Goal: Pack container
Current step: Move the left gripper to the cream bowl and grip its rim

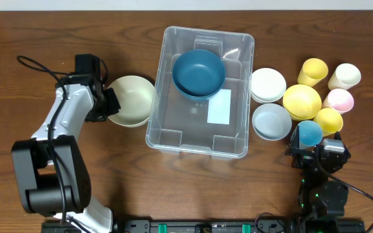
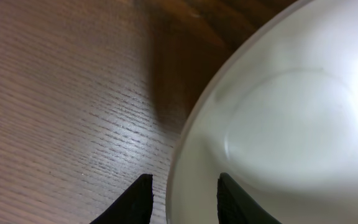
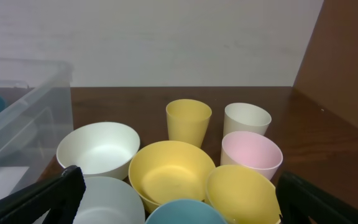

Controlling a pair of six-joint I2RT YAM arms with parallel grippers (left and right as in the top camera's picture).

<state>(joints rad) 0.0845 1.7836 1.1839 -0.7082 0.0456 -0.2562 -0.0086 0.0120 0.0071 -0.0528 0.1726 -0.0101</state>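
Overhead: my left gripper [image 1: 109,103] is at the near rim of the cream bowl [image 1: 133,100]. The container [image 1: 167,133] is just right of the bowl and holds a dark blue bowl [image 1: 199,72].
Left wrist: my fingers [image 2: 132,202] are parted astride the cream bowl's rim, not clenched.
Right wrist: my right gripper [image 3: 179,180] is spread wide and holds nothing. A yellow bowl [image 3: 169,168] is straight ahead, and the container is off to its left.

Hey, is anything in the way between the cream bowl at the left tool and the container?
Nothing visible. The cream bowl sits right beside the left wall of the container, the left tool straddling its rim. Inside, a blue bowl takes the far end; the near end is free.
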